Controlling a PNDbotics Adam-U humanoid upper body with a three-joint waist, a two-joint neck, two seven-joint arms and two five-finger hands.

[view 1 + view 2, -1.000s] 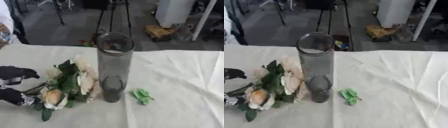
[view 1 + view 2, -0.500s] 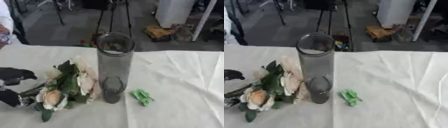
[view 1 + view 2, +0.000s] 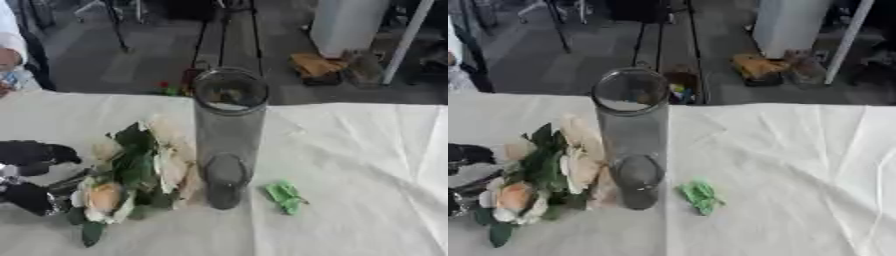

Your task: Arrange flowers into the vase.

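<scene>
A tall clear glass vase [image 3: 227,137] stands upright in the middle of the white-clothed table [image 3: 359,150]. Left of it lies a bunch of cream and peach flowers [image 3: 136,170] with dark green leaves, blooms close against the vase and stems pointing to the left edge. My left hand [image 3: 31,155] shows at the left edge, black, with fingers above and the thumb below the stem ends, spread apart around them. The right hand is out of sight.
A small green leaf scrap [image 3: 284,195] lies on the cloth just right of the vase base. Beyond the far table edge are a dark floor, stand legs and a white cabinet [image 3: 350,25]. A person's sleeve [image 3: 10,40] shows at the upper left.
</scene>
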